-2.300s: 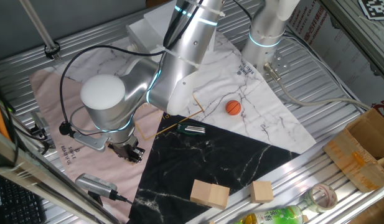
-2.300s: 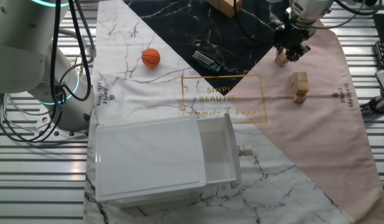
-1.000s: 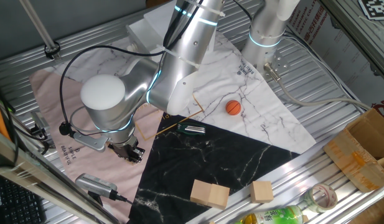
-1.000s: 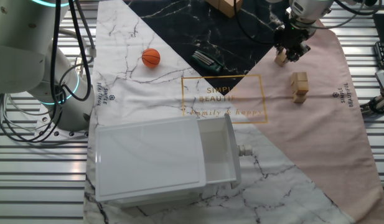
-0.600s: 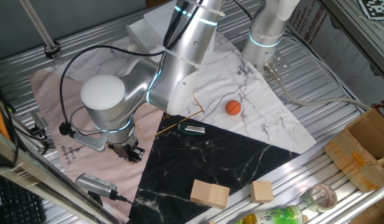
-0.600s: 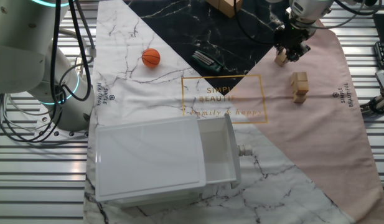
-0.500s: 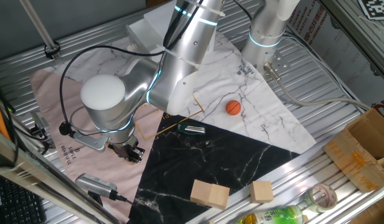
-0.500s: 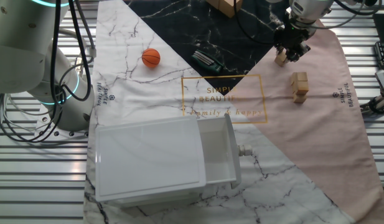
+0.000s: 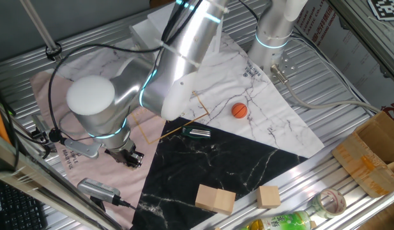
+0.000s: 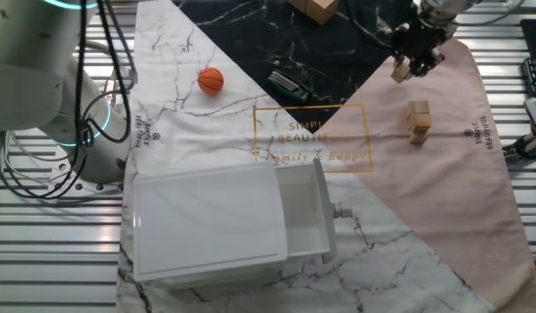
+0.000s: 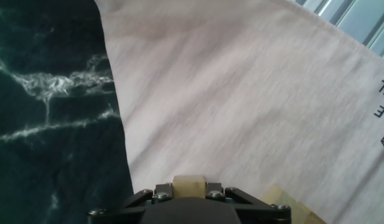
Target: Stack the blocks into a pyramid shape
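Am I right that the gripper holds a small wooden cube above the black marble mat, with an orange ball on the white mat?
Not quite: the gripper holds the cube above the pink mat, as the hand view shows. The orange ball is on the white mat.

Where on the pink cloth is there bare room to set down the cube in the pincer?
The pincer holds a small cube above the pink cloth. Bare cloth lies between it and the stacked blocks, and a wider patch runs beyond them toward the printed edge. Toward the white drawer box the cloth is also open. The black marble mat beside the pincer carries a dark tool.
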Action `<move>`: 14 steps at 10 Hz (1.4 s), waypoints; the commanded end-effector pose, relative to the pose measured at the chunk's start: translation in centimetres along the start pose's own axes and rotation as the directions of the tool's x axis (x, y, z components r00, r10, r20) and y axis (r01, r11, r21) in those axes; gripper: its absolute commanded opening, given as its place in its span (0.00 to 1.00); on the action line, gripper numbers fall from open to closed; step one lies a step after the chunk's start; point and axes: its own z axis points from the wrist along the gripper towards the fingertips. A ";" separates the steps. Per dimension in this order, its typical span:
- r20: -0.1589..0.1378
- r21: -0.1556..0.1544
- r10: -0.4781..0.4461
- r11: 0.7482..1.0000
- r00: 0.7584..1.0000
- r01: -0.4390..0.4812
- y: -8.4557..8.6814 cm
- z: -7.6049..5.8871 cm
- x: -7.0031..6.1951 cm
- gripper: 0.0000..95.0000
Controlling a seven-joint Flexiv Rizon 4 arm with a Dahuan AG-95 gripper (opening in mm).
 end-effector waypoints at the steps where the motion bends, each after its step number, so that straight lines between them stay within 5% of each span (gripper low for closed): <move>1: -0.007 -0.004 -0.008 1.000 1.000 0.008 0.0 -0.9 0.3 0.00; 7: -0.045 -0.015 -0.086 0.996 0.995 0.086 -2.1 -4.3 -0.2 0.00; 14: -0.040 -0.016 -0.047 0.999 0.998 0.046 -4.9 -5.6 0.9 0.00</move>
